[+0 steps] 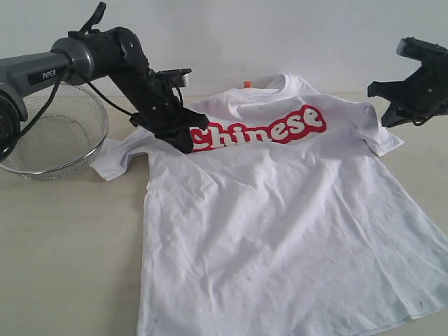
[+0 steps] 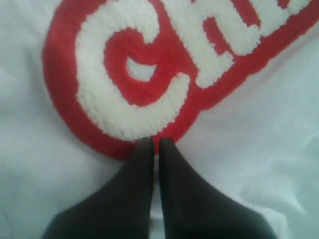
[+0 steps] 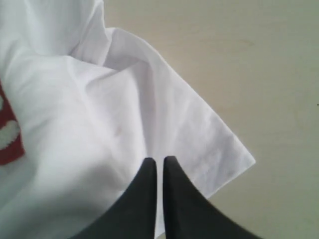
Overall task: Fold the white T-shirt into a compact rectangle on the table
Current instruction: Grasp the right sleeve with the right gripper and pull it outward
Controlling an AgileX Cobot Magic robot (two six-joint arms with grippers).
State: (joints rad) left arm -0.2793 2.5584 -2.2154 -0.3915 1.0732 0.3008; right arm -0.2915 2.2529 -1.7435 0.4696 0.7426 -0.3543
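Pale beige table holds the white T-shirt spread front-up across its middle, the left gripper closed with its tips down at the edge of the red lettering, the right gripper closed and empty above a sleeve, a wire basket at the far left.

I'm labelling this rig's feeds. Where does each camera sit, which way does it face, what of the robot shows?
Exterior: off the arms, facing across the pale beige wood-grain table at the white short-sleeved T-shirt; left arm, right arm show.
Left wrist: on the left arm, looking past the shut left tool at red-outlined white lettering.
Right wrist: on the right arm, looking past the shut right tool at a sleeve.
Shared: exterior and left wrist show that lettering.
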